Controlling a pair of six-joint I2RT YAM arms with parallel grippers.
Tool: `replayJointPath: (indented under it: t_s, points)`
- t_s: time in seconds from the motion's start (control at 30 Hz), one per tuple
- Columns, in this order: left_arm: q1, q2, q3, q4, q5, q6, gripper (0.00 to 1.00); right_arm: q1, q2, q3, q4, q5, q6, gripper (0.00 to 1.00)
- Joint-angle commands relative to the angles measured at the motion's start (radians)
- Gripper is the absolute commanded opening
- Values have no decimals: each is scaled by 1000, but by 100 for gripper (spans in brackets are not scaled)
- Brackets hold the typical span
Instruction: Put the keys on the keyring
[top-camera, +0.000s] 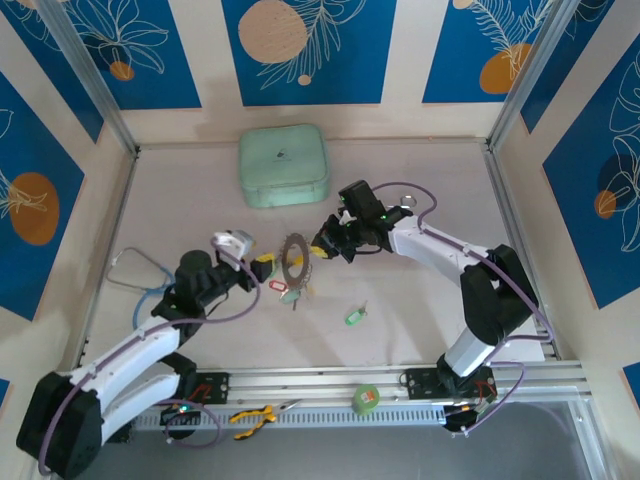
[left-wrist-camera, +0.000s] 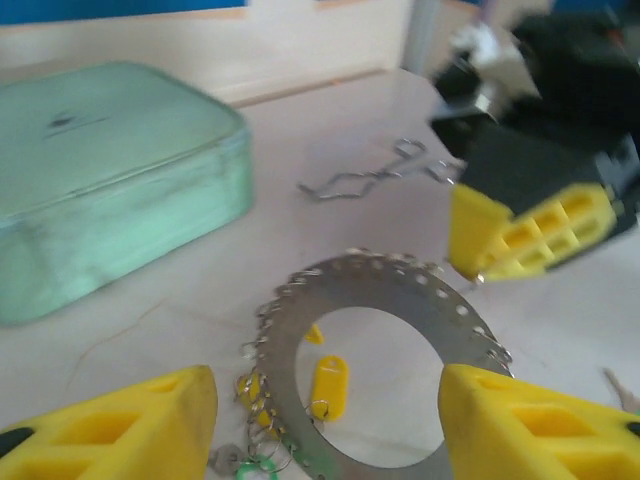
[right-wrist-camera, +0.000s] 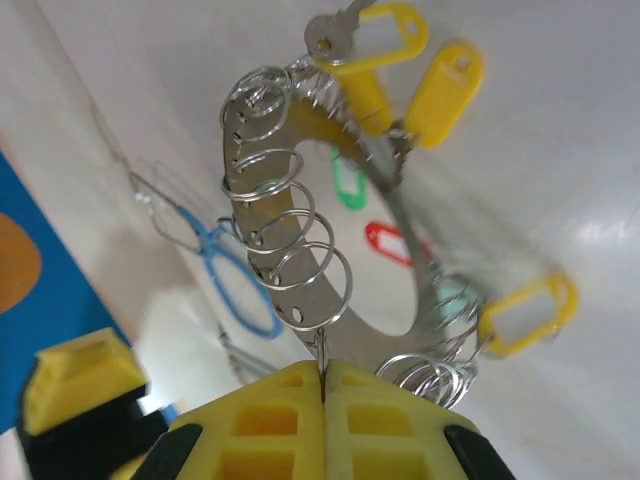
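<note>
My right gripper (right-wrist-camera: 323, 385) is pressed together on the rim of the keyring (right-wrist-camera: 262, 215), which stands tilted. My left gripper (left-wrist-camera: 325, 420) is spread apart at the keyring's opposite side, its fingers still short of it. Keys (right-wrist-camera: 385, 35) with yellow tags hang from the keyring's small loops. One green-tagged key (top-camera: 355, 315) lies on the bench (top-camera: 420, 300), well apart from the keyring.

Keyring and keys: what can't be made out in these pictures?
- Top view: the flat silvery perforated metal keyring is too small to count its tagged keys.
- Left wrist view: its lower rim is cut off by the bottom edge; the picture is blurred.
- Right wrist view: the shut right gripper hides the pinched rim.
</note>
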Motion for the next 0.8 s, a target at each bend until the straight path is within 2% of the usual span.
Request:
replayJointPath:
  t_s: [0.0,0.17,0.33,0.6,0.77]
  points:
    - [-43,80,-9,161,83,320,52,6,-49,10,-38,-90,116,0]
    - [-81,241,-7,316,156,507,46,14,-72,-21,-31,-73,197,0]
    - [-94,372,-6,492,185,598,40,28,-74,-13,-57,-57,203,0]
    - [-121,514,5,664,203,580,29,49,-71,-11,-51,-38,223,0]
    - [-130,535,2,692,176,564,28,54,-68,-9,-43,-36,223,0]
